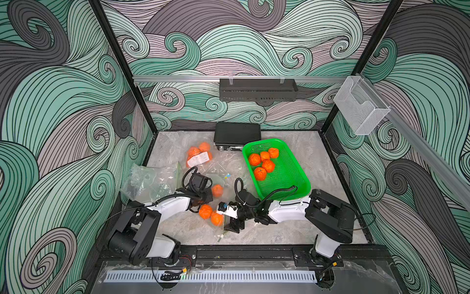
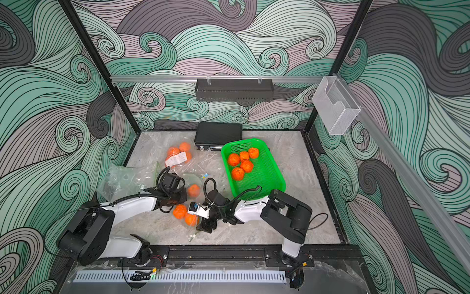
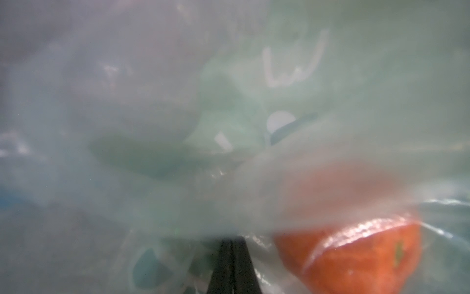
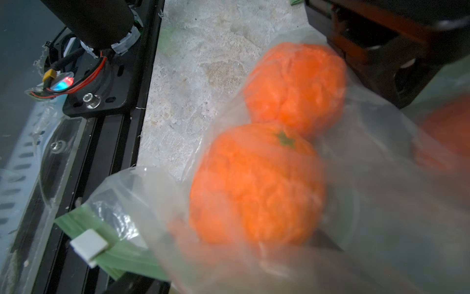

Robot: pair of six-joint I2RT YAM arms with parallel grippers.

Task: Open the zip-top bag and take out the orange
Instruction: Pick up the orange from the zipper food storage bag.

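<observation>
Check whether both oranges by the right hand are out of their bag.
Inside: film of the bag covers the stemmed orange and its neighbour in the right wrist view.

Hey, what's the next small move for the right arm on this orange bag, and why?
Probably close the right gripper on the stemmed orange and pull it out. The left gripper is shut on the zip-top bag, the right jaws look spread, and oranges sit inside.

Left wrist view blurred by zip-top bag (image 3: 152,101); orange (image 3: 356,259) cut off.
</observation>
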